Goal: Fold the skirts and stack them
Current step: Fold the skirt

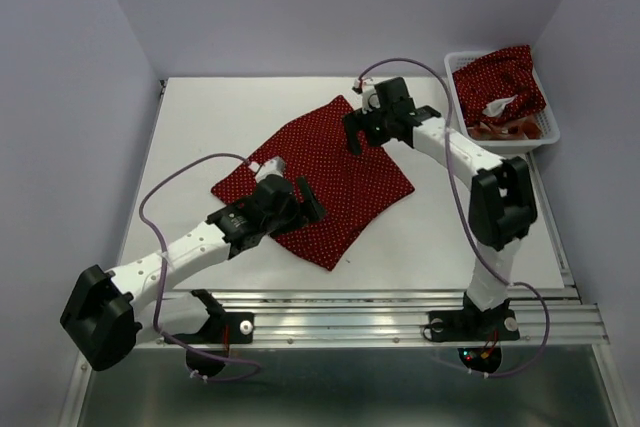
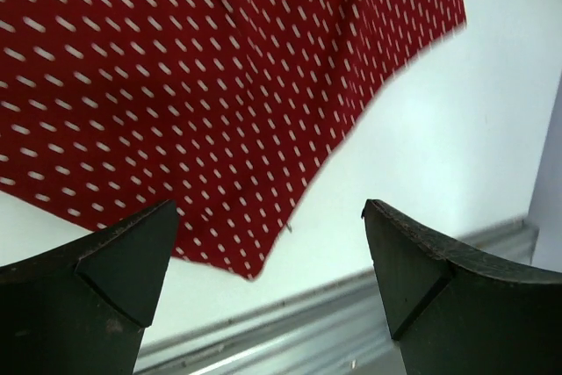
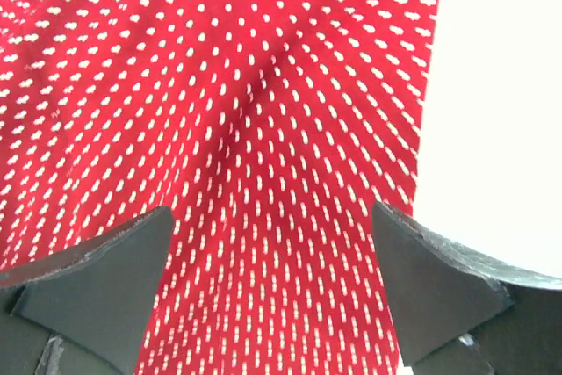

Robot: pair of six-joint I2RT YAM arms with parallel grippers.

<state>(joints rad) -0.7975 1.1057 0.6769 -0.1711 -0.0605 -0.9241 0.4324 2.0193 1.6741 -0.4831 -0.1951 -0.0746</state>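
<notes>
Top external: the dark red, white-dotted cloth skirt (image 1: 345, 182) lies flat mid-table. The left gripper (image 2: 270, 210) hovers at its near corner and the right gripper (image 3: 272, 210) over its far edge, both with fingers spread wide.

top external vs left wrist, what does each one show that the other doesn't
Only top external: the right arm, and a basket holding another polka-dot skirt. Only left wrist: the left gripper close up, jaws open, by a corner of the spread skirt. Both: that skirt on the white table.
</notes>
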